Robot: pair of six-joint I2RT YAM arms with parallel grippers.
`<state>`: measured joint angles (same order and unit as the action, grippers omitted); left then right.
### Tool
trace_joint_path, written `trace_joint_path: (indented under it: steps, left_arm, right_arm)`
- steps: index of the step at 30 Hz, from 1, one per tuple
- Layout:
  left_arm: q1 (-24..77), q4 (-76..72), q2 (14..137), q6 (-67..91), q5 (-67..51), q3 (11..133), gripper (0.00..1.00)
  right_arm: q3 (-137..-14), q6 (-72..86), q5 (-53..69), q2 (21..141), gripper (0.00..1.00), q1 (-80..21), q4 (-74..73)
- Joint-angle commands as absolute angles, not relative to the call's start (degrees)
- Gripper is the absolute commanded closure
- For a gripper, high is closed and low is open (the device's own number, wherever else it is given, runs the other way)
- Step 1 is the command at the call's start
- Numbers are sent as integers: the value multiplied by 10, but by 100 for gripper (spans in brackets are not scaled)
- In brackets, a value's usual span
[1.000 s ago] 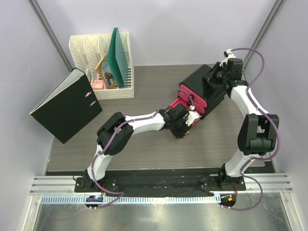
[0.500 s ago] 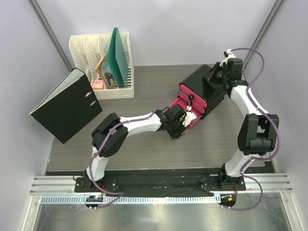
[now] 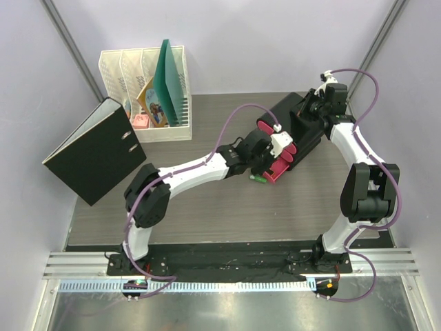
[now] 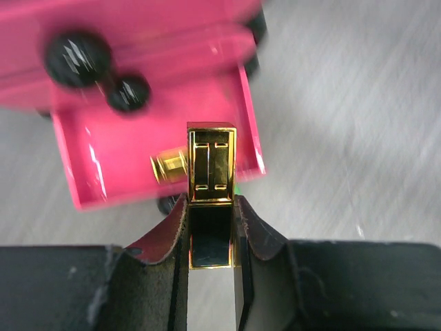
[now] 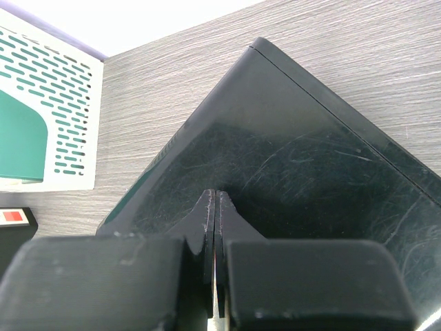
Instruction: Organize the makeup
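Note:
My left gripper is shut on a gold-and-black case and holds it above the front of an open pink drawer. A second gold case lies in that drawer. In the top view the left gripper hovers over the lowest pink drawer of the black box. A small green tube lies on the table by the drawer's front corner. My right gripper is shut and empty, its tips against the black box's top; it also shows in the top view. The other makeup is out of view.
A white file rack with a green folder stands at the back left, and a black binder lies in front of it. The closed pink drawers have black knobs. The rack's corner shows in the right wrist view.
My left gripper has risen from the table in front of the drawer and moved back and right over it with the case. The green tube now shows. The right arm has not moved.

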<state>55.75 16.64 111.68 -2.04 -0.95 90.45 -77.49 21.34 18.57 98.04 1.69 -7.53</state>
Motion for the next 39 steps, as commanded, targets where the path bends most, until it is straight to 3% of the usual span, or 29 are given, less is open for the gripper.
trace_joint_path:
  steps: [1,13,15,16,18,21,22,25,33,39]
  left_arm:
    - [554,120,1169,-31,33,973,100]
    - [554,72,1216,-84,76,988,100]
    - [554,70,1221,-81,76,990,88]
    - [554,71,1223,-78,76,991,64]
    - [554,65,1223,-81,69,991,56]
    - [554,63,1227,-88,66,998,27]
    - [554,64,1227,-89,69,1001,11]
    - [554,65,1224,-91,83,1003,0]
    - [554,61,1156,-92,91,928,2]
    - [554,55,1093,-87,81,831,19]
  right_arm:
    - [-724,185,157,1038,99,9,-258]
    - [-722,184,156,1038,99,9,-258]
    - [-722,183,156,1039,99,9,-258]
    - [-722,183,156,1039,99,9,-259]
    - [-722,184,157,1039,99,9,-258]
    - [-722,184,156,1039,99,9,-258]
    - [-722,184,156,1038,99,9,-258]
    - [-722,184,157,1037,99,9,-258]
    - [-721,182,156,1036,99,9,-259]
    - [-720,184,157,1038,99,9,-258]
